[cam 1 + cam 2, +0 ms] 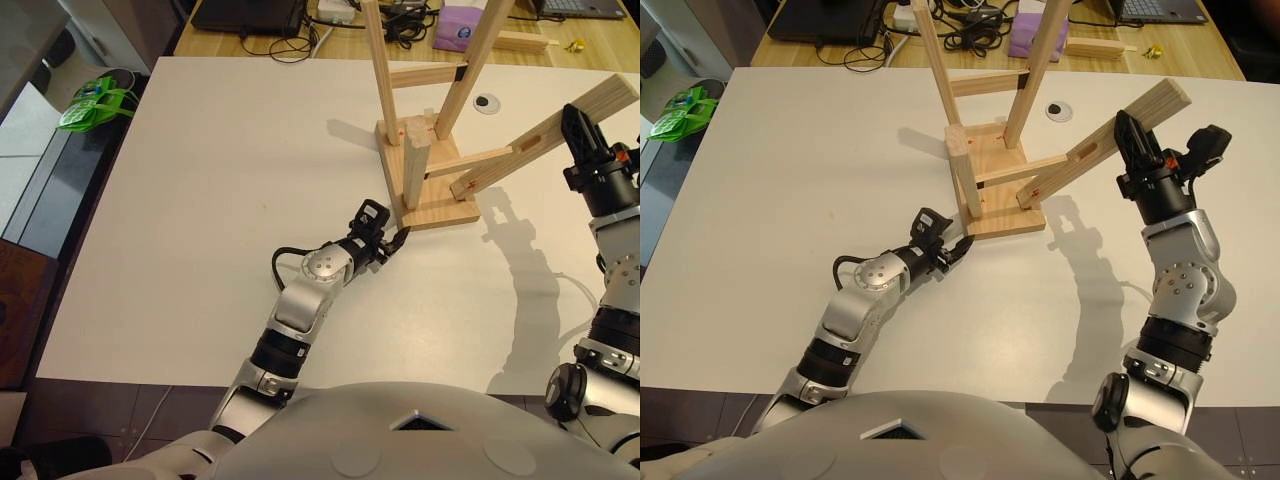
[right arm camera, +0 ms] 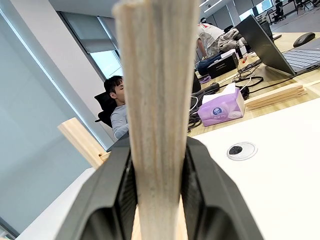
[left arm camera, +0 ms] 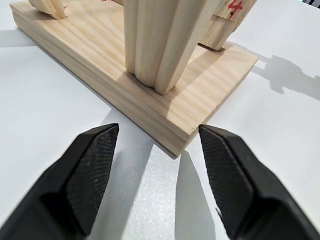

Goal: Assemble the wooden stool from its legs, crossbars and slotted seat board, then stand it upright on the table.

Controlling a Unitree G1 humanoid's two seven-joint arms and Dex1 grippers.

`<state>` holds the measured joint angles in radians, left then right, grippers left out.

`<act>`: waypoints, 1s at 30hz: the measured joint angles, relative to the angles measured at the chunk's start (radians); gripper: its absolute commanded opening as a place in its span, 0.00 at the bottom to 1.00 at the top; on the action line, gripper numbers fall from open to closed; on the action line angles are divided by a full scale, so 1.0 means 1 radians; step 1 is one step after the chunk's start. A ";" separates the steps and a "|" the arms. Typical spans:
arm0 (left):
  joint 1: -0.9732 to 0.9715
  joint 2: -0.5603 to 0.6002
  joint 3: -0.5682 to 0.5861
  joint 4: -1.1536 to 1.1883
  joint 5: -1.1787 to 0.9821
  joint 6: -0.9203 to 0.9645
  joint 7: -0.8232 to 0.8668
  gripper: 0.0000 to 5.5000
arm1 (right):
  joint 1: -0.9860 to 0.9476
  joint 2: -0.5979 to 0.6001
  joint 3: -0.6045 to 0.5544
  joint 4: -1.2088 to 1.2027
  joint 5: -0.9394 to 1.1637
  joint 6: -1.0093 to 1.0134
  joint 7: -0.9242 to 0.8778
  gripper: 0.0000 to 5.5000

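Our right end effector clamps the slanted pale wooden leg for slotting; left end effector (partly open) hovers beside the flat wooden seat board.

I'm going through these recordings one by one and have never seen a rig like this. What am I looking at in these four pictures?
This is a humanoid robot with two arms, each ending in a two-finger gripper. The two wide pictures come from cameras in its head, looking down over a white table. The two close pictures come from a camera on each wrist.

On the table is a half-built wooden stool, upside down. Its seat board lies flat, and three legs stand up from it, with crossbars between them.

The right gripper is shut on a fourth leg, which is tilted with its lower end at the seat board. The left gripper is open, low by the board's near corner, and holds nothing.
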<state>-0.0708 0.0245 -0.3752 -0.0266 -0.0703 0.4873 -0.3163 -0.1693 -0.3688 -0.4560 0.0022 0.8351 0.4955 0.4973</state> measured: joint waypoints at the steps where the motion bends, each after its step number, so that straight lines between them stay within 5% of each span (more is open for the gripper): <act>1: -0.001 0.000 0.002 0.000 0.000 0.000 0.000 0.54 | 0.004 -0.002 0.000 -0.002 0.000 -0.002 0.003 0.18; 15: -0.019 -0.004 0.021 0.005 0.001 -0.010 0.017 0.54 | -0.005 -0.072 0.047 0.027 -0.113 -0.084 0.088 0.18; 30: -0.031 -0.020 0.023 0.014 0.000 -0.030 0.022 0.54 | -0.038 -0.004 0.104 0.086 -0.173 -0.171 0.030 0.18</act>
<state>-0.1019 0.0047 -0.3522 -0.0129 -0.0704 0.4568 -0.2947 -0.2077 -0.3732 -0.3518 0.0878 0.6617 0.3245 0.5277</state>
